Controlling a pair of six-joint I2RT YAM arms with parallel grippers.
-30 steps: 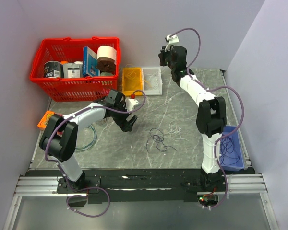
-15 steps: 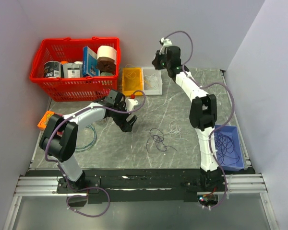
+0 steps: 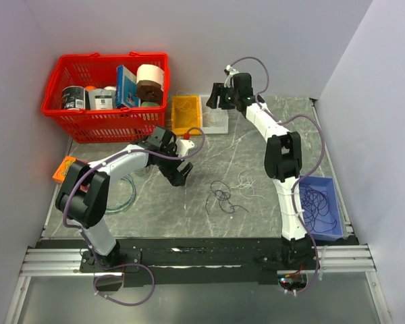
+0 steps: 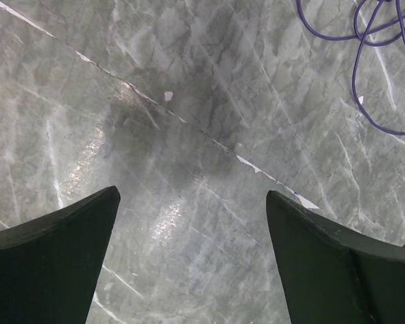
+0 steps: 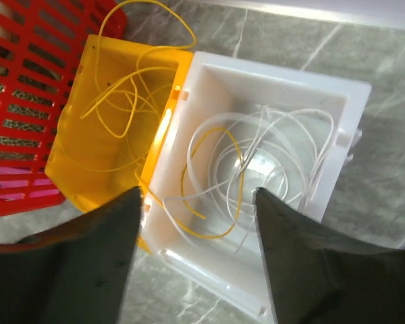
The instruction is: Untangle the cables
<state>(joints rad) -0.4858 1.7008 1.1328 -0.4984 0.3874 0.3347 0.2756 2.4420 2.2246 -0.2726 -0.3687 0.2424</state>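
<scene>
Two risks noted. Hung right gripper parted, empty, over white bin; risked mixing from yellow strand lying in with white cable (wrong bin, apparently). Hung left gripper wide, empty, near tangle mid-table; risked dragging purple and white loops tighter together.

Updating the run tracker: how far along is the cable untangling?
Done: yellow wires sit in the yellow bin, white wires in the white bin, dark wires in the blue bin. In hand: nothing; right claw is open above the white bin, left claw open over the tabletop. Left: a dark tangle and white strands mid-table.
</scene>
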